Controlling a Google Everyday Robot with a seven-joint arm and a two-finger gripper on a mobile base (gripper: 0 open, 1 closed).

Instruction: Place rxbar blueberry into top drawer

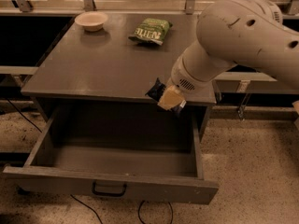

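Pincer [169,99] at front edge of worktop [103,64], right side, pinching rxbar blueberry [154,90]; dark wrapper ends poke out either side of tan pads. Bar held in air at edge, seemingly above right rear of open top drawer [117,160], likely so release drops it inside. Green chip bag [151,30] and bowl [91,20] sit at worktop rear, well apart from arm.

Tan jaws at the front edge of the grey table [103,64] clamp a navy bar [155,89]; grey drawer [112,183] below them, green chip bag [151,30] and cream bowl [91,20] beyond.
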